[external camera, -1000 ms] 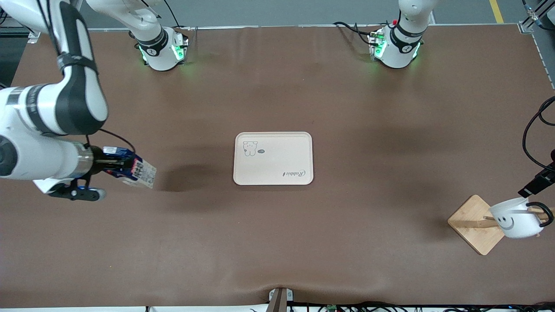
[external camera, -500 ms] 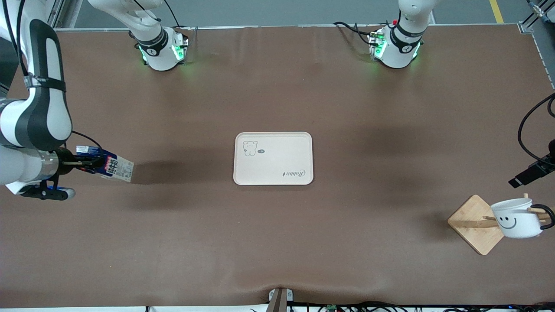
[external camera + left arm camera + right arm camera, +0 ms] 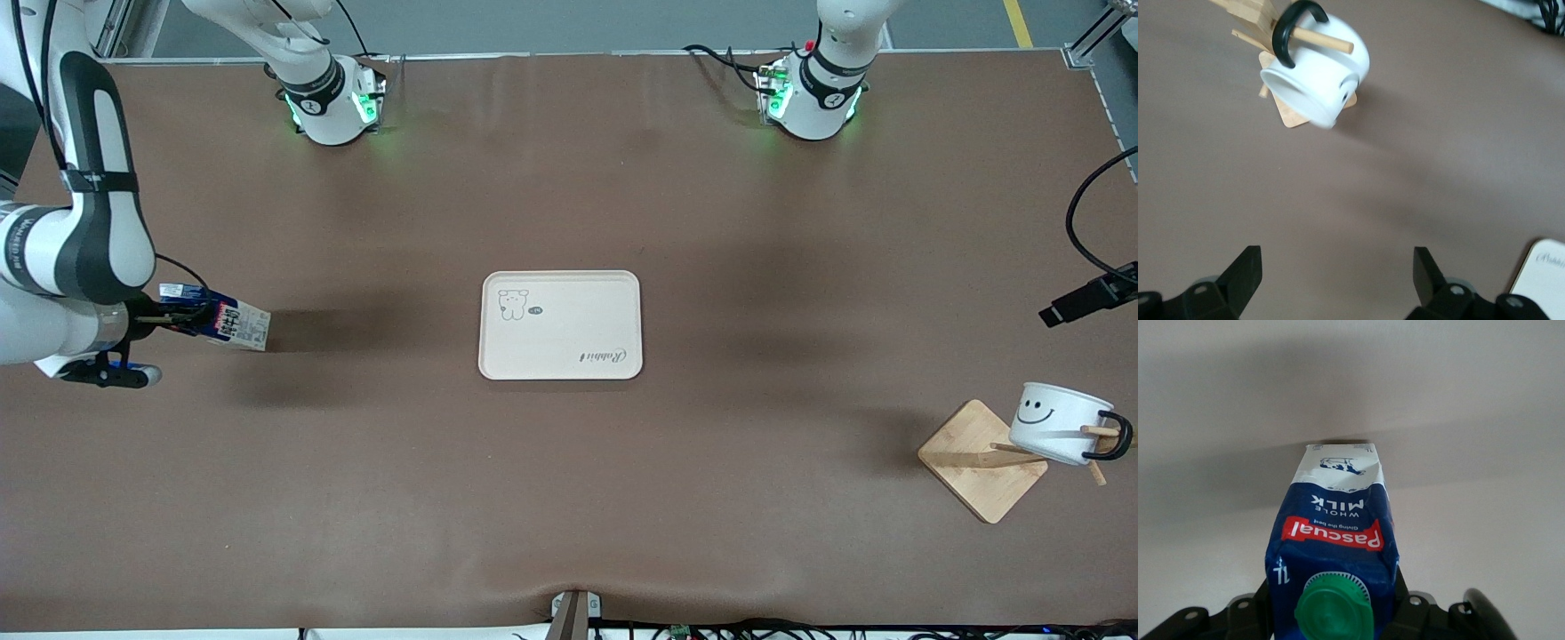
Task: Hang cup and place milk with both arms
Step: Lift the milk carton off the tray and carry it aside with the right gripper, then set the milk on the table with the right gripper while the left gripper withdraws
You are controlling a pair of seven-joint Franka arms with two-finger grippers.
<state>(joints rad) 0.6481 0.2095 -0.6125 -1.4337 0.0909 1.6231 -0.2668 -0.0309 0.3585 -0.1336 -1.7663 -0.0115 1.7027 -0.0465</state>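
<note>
Brown matting covers the whole bench (image 3: 569, 498), with a cream rectangular tray (image 3: 560, 325) printed with a small bear lying at its middle. Toward the left arm's end of the bench, nearer to the front camera than the tray, a square wooden base (image 3: 978, 462) carries a peg rack, and the small white mug with a black loop handle and smiley face (image 3: 1062, 434) hangs tilted by its handle on one peg. The left gripper (image 3: 1338, 283) is up over that end of the bench, clear of the mug, its fingers (image 3: 1245, 273) spread wide and empty. The right gripper (image 3: 156, 322) is over the right arm's end, well apart from the tray, its fingers clamped on the blue-topped, green-capped milk carton (image 3: 227, 322), held cap up, leaning a little.
</note>
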